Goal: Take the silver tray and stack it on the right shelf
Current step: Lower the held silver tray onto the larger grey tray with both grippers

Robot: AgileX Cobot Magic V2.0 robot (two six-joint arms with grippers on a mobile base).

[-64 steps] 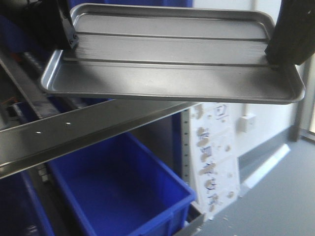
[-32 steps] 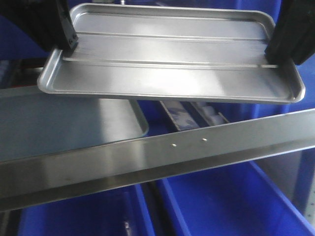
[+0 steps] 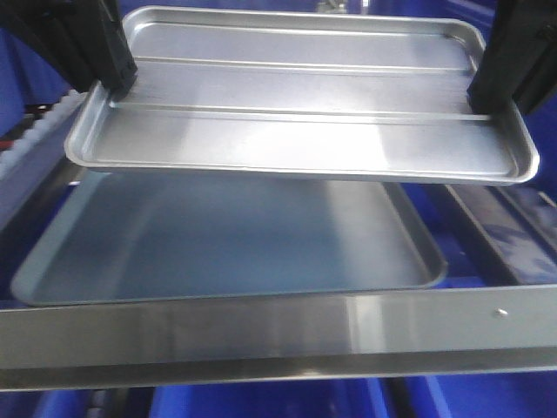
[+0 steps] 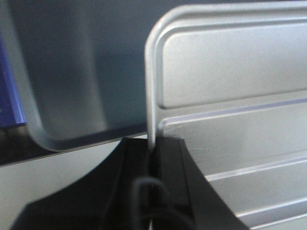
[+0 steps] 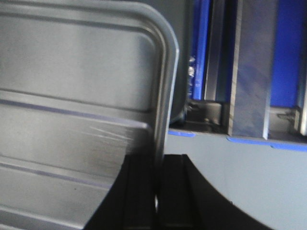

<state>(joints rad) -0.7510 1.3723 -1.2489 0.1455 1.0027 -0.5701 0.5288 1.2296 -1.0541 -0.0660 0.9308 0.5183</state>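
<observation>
1. Steel is met first: the flat shiny front bar [image 3: 261,335] of the right shelf [image 3: 496,231] lies nearest, with blue plastic [image 3: 261,402] glimpsed beneath it.
2. Just behind the bar, a larger dull grey tray [image 3: 226,252] is laid on the shelf, and white rollers [image 3: 30,135] are seen beside its left edge.
3. Above the grey tray and apart from it, the silver tray [image 3: 296,131] is held roughly level (its near edge perhaps a little lower).
4. The left gripper [image 3: 115,83] is clamped on the silver tray's left rim and the right gripper [image 3: 492,91] on its right rim. In each wrist view the thin rim is seen pinched between black fingers.
5. Risks are judged as follows. If one arm is lowered faster than the other, the tray could be twisted out of so narrow a grip. If it is released off-centre, it could be caught on the grey tray's rim and left tilted rather than nested.
</observation>
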